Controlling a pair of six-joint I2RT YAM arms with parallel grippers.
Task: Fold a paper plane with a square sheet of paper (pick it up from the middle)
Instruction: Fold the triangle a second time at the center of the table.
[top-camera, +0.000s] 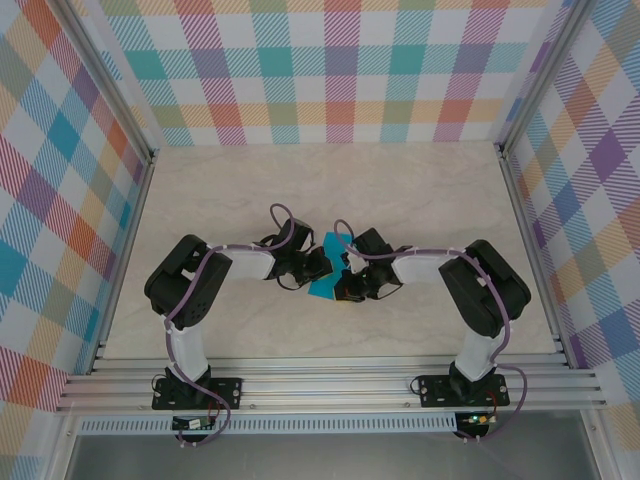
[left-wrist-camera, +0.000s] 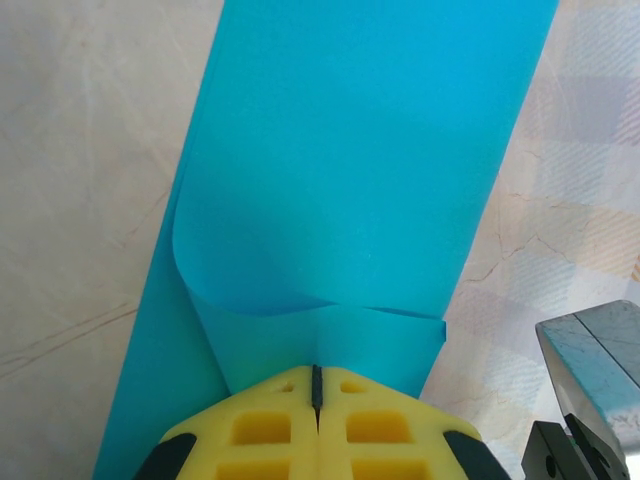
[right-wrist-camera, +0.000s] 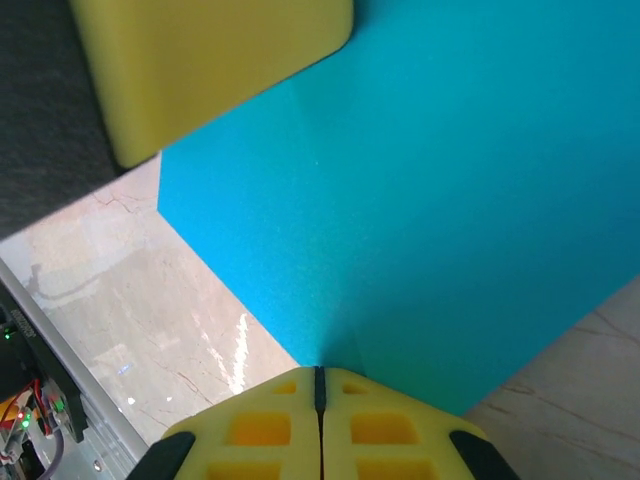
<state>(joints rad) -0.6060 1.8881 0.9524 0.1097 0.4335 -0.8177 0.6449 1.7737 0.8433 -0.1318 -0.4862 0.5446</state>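
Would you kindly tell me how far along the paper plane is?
Done: the teal sheet of paper is grasped, left jaws and right jaws both shut on its edges. In hand: seemingly a first fold, one layer curling over another by the left jaws, not pressed flat. Left: sharp creases, nose and wings; no dart shape yet.

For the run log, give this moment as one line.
left gripper: shut on teal paper sheet | right gripper: shut on same sheet | sheet: curled over near left grip | stage: mid-fold
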